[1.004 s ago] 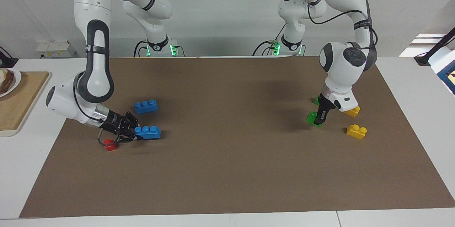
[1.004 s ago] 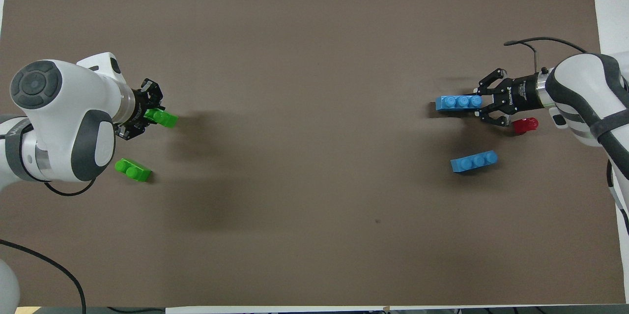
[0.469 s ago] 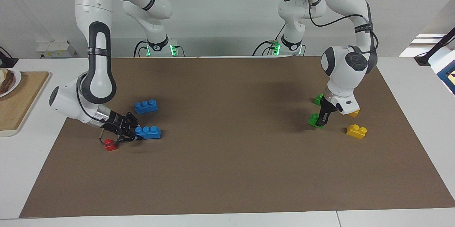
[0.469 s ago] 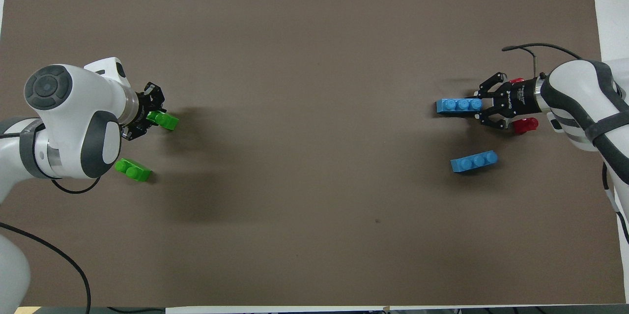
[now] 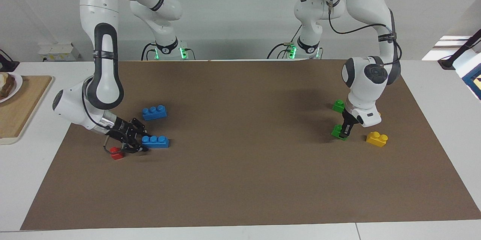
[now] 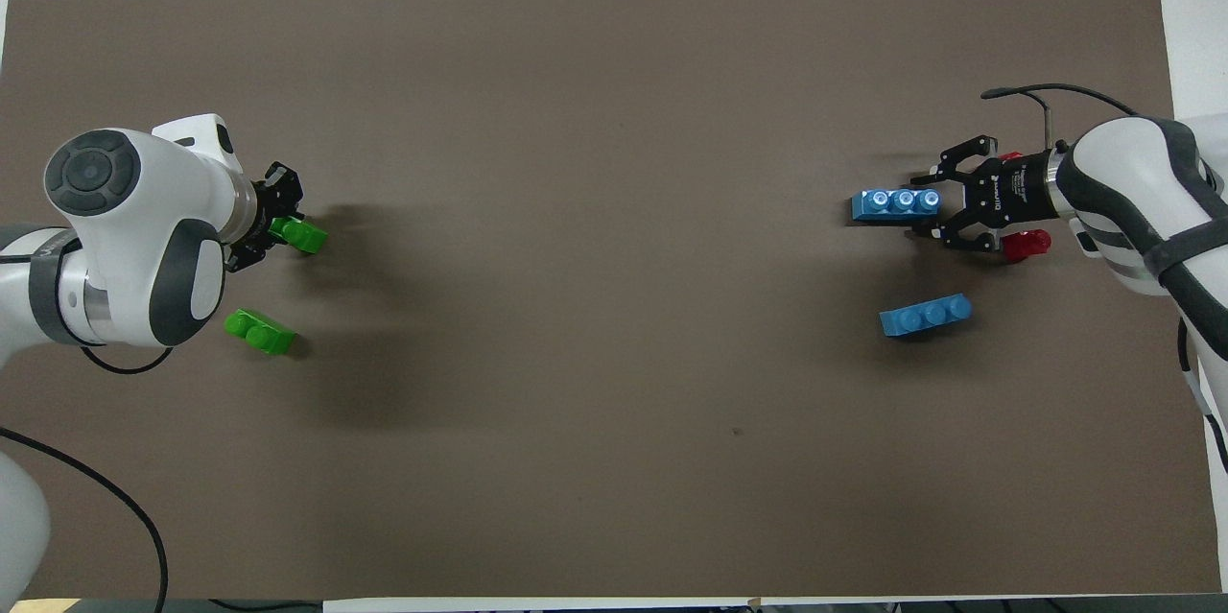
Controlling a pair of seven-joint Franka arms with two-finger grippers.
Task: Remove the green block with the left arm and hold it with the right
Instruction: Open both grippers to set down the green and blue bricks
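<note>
Green block [image 5: 339,131] sits clamped in the left gripper [image 5: 345,132], just beside the yellow brick [image 5: 377,138] toward the right arm's end. Right gripper [image 5: 139,143] stands apart by the blue brick [image 5: 156,141]. Open the left gripper, letting the green block go on the mat.

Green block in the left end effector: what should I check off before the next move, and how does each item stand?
1. Left end effector shut on green block: ok.
2. Held block lifted off the mat: cannot tell.
3. Held block apart from second green block and yellow block: ok.
4. Right end effector open and empty, ready to receive: not ok, it is just opening to let go of the blue block.
5. Right end effector away from blue block and red block: not ok, it sits low between them.
</note>
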